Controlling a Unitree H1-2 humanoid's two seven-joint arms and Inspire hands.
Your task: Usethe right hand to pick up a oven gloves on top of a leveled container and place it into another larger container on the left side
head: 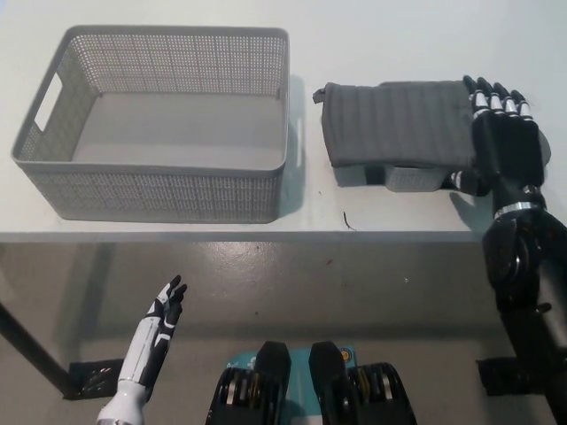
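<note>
We note glove (pixel 399 124) upper right of frame, draped over small box (pixel 412 180), long axis left-right. Right hand (pixel 503 142) over glove's right end, fingers spread, no grip. Left hand (pixel 164 310) idle lower left. Basket (pixel 159 190) upper left.

White tabletop (pixel 390 35) above a grey, glossy floor (pixel 354 292), softly lit

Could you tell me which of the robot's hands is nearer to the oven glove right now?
Right. The right hand lies over the right end of the oven glove; the left hand hangs below the table edge, far off at lower left.
</note>
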